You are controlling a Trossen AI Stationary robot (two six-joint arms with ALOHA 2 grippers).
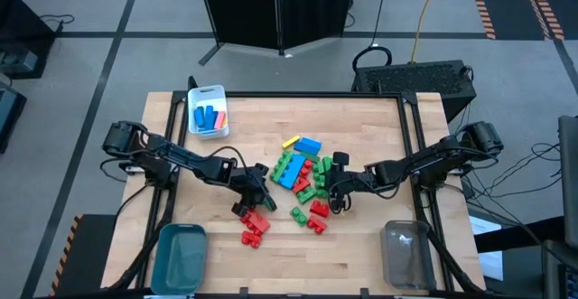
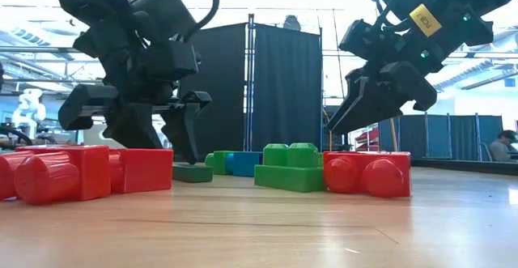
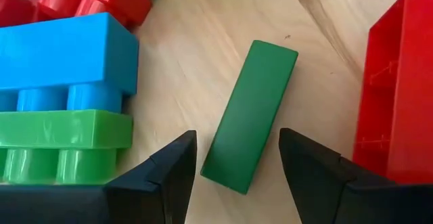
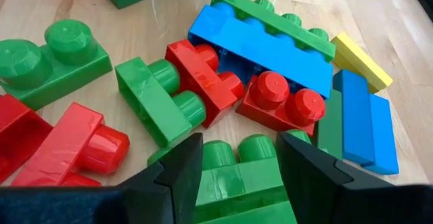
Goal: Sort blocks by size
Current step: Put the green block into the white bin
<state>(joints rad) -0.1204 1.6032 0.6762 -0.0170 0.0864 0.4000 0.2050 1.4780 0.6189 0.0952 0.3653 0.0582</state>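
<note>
Your left jaws stand open astride the flat green bar [image 3: 249, 116] on the worktop [image 1: 361, 245], the right ones open over the blocks [image 1: 302, 168], so closing crooked could push the bar against the red brick [image 3: 399, 88].

Arms: two. Bins: three — white [image 1: 209, 110], teal [image 1: 180, 257], clear [image 1: 405, 255]. White bin holds at least four blocks: blue ones, one pink, one yellow-orange. Loose blocks on worktop [image 1: 361, 127] in red, green, blue, yellow; one yellow [image 1: 290, 142]; exact total of heap unclear.
</note>
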